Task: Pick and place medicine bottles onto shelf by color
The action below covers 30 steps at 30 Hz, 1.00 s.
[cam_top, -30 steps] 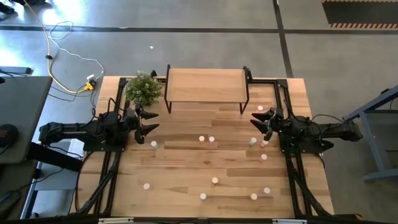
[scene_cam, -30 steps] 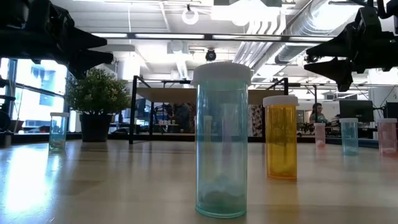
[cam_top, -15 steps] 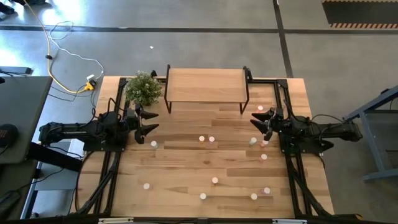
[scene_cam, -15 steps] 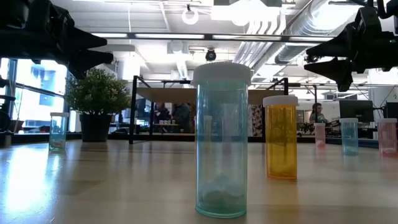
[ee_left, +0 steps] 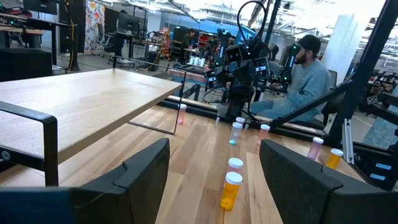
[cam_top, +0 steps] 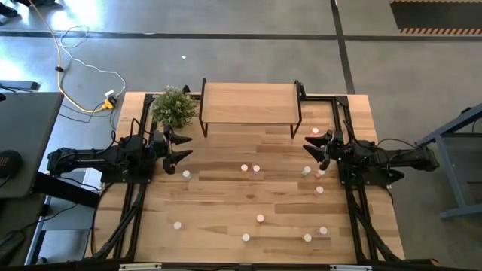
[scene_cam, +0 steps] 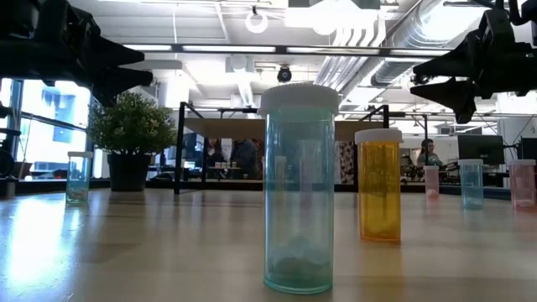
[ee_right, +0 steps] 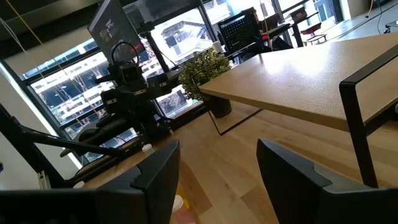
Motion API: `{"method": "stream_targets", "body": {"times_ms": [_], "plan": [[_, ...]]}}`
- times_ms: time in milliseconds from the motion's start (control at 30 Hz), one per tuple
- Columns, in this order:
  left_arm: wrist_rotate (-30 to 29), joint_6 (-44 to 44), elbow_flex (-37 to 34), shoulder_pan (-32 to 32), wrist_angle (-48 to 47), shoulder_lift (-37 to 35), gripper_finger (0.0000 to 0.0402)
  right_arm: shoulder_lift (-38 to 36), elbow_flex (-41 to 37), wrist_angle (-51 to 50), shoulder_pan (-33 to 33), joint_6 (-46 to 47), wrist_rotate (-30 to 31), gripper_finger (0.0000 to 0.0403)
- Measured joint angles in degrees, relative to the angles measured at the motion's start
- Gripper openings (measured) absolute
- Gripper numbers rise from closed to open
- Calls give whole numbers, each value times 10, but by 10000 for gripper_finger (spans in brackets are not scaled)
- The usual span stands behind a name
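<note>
The slatted wooden counter (cam_top: 226,196) carries the shelf (cam_top: 248,103) at its far edge, bare on top, with a potted plant (cam_top: 174,106) just beside it. The left claw (cam_top: 179,147) hangs above the counter's left side, fingers partly open and holding nothing; the right claw (cam_top: 315,145) mirrors it on the right, about half open and empty. The medicine bottles (cam_top: 250,168) stand scattered across the counter between and in front of the arms, none on the shelf.
</note>
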Motion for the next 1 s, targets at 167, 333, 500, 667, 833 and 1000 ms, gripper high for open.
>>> {"method": "stream_targets", "body": {"times_ms": [167,333,500,667,833,1000], "plan": [[0,0,0,0,0,0,239,0,0,0,0,0,0,204],[0,0,0,0,0,0,239,0,0,0,0,0,0,204],[0,0,0,0,0,0,239,0,0,2,0,0,0,204],[0,0,0,0,0,0,239,0,0,10,0,30,0,204],[0,0,0,0,0,0,239,0,0,11,0,36,2,204],[0,0,0,0,0,0,239,0,0,39,0,74,4,204]]}}
